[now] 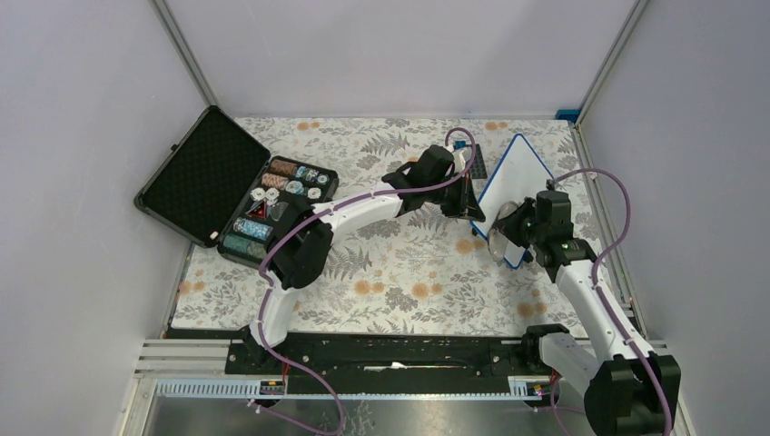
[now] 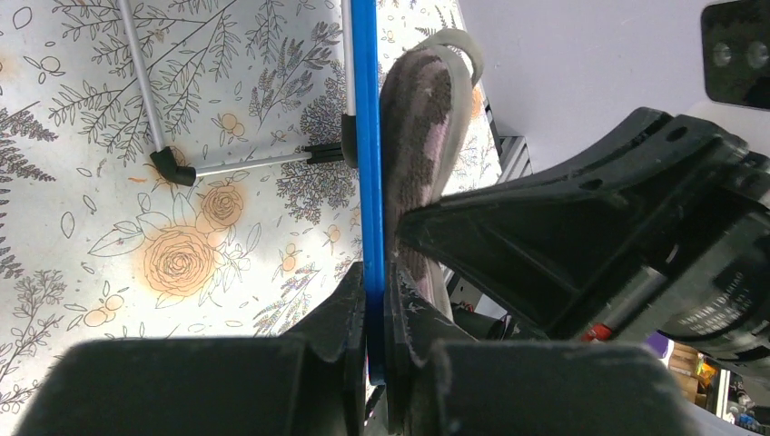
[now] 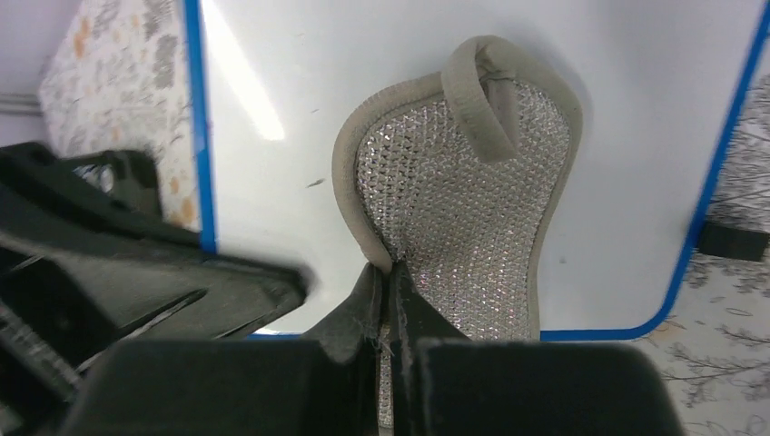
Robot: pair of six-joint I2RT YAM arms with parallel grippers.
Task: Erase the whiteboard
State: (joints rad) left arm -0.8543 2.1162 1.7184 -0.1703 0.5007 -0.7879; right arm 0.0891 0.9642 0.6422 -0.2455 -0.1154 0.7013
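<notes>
Whiteboard (image 1: 515,173) edge is pinched in my left gripper (image 2: 375,309), jaws closed down on the thin blue frame (image 2: 366,136). From that wrist I see the board edge-on, running straight away from my fingers. My right gripper (image 3: 390,300) is closed tight on the middle of a pad (image 3: 463,209), beige-rimmed with a silvery mesh back and a loop at its far tip. The pad is tilted off the white face.

From above, the board sits at the right rear of the table (image 1: 399,272), tilted up, with my left hand on its left edge and my right hand at its near corner. Its long axis runs away from my bases.

The wipe turns on this, as I judge it: the face looks toward my right hand, the pad sits close to the near blue edge, and most of the bare white lies ahead of the pad's tip. So the stroke goes forward along the long axis while my left hand braces the frame.

I can read no writing on the face, only a couple of faint specks beside the pad. I see no brand or label I can make out
</notes>
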